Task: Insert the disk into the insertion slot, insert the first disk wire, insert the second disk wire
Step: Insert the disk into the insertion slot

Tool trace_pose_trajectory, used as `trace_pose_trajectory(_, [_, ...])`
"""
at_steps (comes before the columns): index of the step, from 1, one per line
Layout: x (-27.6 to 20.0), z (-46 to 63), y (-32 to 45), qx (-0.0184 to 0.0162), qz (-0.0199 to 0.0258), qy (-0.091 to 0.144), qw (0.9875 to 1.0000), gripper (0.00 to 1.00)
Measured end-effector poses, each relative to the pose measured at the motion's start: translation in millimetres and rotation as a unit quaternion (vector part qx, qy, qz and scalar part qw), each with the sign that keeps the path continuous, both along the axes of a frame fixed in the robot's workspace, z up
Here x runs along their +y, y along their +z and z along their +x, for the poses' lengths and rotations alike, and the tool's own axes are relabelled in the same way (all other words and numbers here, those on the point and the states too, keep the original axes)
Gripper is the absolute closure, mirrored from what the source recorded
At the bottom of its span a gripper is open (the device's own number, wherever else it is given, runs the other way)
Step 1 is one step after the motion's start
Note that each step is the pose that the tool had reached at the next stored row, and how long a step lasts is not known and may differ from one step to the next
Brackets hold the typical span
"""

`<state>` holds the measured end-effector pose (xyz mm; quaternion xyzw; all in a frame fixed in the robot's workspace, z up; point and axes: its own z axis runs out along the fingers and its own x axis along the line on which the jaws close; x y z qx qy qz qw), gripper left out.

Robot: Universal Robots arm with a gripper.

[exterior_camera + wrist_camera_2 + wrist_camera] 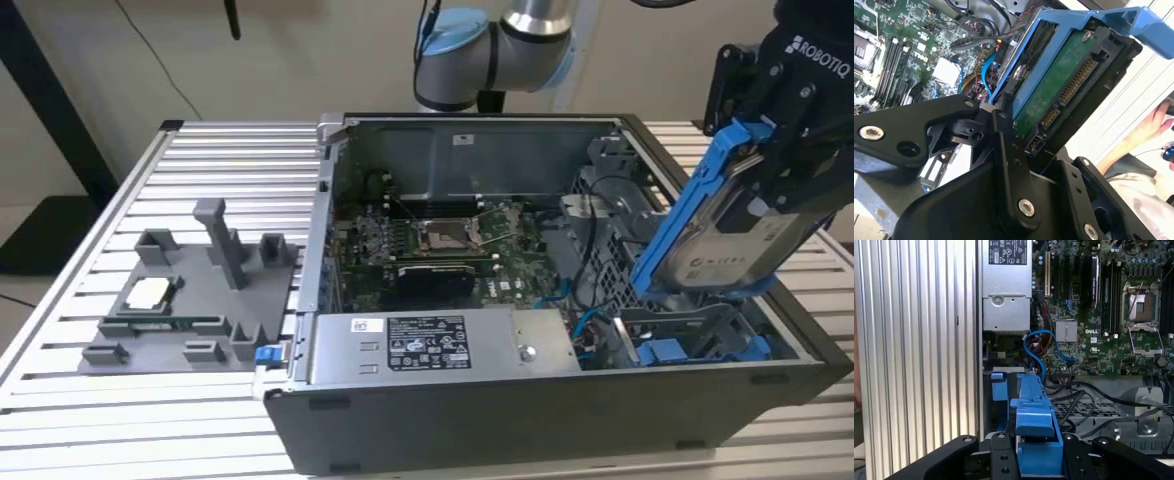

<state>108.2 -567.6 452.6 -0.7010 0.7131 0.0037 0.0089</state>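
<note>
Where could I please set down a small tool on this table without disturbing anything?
The ribbed table is bare beyond the grey fixture and in front of it, on the exterior view's left. Inside the computer case it is crowded: cables, and the disk over the insertion slot.

I see a robotics lab here: an arm (497, 45) over a slotted aluminium table (200, 160), an open case (534, 425), a grey jig (200, 310).

A stickered grey metal power supply box (441, 345) lies beside the green motherboard (441, 238), and a grey plastic fixture block (187, 300) sits on the ribbed aluminium table (200, 150).
</note>
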Motion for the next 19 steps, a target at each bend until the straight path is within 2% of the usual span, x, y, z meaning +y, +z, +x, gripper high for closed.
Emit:
trace_pose_trajectory(8, [0.0,4.9,-5.2,0.0000,-0.0001,0.000,1.0000,0.67])
trace_pose_trajectory(19, [0.0,6.1,-8.7,0.0000,-0.0001,0.000,1.0000,0.67])
